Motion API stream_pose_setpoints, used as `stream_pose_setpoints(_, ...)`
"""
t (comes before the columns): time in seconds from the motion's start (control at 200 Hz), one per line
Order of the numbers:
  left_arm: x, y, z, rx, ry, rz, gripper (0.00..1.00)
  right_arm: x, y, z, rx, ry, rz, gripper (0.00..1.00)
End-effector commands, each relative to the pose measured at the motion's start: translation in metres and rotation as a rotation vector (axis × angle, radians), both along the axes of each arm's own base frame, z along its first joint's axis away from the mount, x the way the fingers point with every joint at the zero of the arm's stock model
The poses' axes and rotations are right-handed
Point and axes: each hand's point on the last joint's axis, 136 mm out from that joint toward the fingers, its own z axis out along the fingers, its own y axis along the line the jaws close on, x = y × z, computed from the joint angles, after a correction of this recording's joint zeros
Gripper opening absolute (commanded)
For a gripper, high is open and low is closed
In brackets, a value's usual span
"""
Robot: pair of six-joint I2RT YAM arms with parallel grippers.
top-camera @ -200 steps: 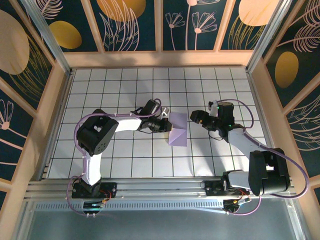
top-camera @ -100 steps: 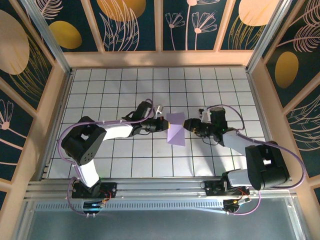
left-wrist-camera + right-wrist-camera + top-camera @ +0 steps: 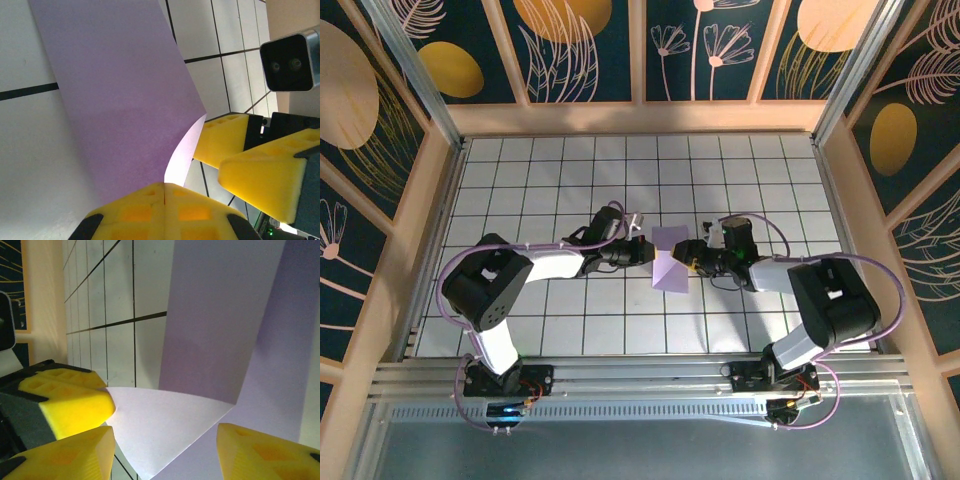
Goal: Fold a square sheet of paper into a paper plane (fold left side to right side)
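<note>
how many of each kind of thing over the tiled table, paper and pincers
sheet of paper, lavender: 1
pincers: 2, the left pincer and the right pincer
total: 3

Arms (image 3: 555, 263) white w/ blk joints, purple cables (image 3: 903, 315), yellow finger pads (image 3: 145, 197).

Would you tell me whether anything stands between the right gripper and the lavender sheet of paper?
Nothing visible does: the right gripper stands open at the lifted edge of the square sheet of paper, which the left gripper pinches nearby.
</note>
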Motion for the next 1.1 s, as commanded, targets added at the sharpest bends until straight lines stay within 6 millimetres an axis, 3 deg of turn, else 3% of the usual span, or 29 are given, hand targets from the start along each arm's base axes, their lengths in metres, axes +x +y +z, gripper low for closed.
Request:
stream_pose_setpoints(0.0, 0.002, -0.001, 0.013, -0.032, -0.034, 0.011, 0.00, 0.011, 0.007, 0.008, 0.021, -0.039, -0.010, 0.57)
stream_pose_setpoints(0.275, 0.000, 0.003, 0.003, -0.005, -0.020, 0.021, 0.00, 0.016, 0.017, 0.012, 0.056, -0.057, 0.002, 0.49)
stream_pose_setpoints(0.566, 0.001, 0.005, -0.009, 0.021, 0.003, 0.029, 0.00, 0.014, 0.018, 0.004, 0.044, -0.050, 0.006, 0.45)
stream_pose_setpoints(0.756, 0.000, 0.004, -0.013, 0.032, 0.015, 0.027, 0.03, 0.013, 0.016, -0.008, -0.025, -0.037, 0.011, 0.37)
stream_pose_setpoints(0.901, 0.001, 0.006, -0.011, 0.037, 0.009, 0.038, 0.11, 0.014, 0.017, -0.010, -0.052, -0.036, 0.014, 0.21)
stream_pose_setpoints(1.041, 0.005, 0.012, 0.004, 0.042, -0.030, 0.070, 0.29, 0.020, 0.015, -0.001, -0.071, -0.073, 0.001, 0.02)
stream_pose_setpoints(1.096, 0.008, 0.016, 0.008, 0.057, -0.046, 0.091, 0.36, 0.024, 0.013, 0.007, -0.077, -0.103, -0.007, 0.00)
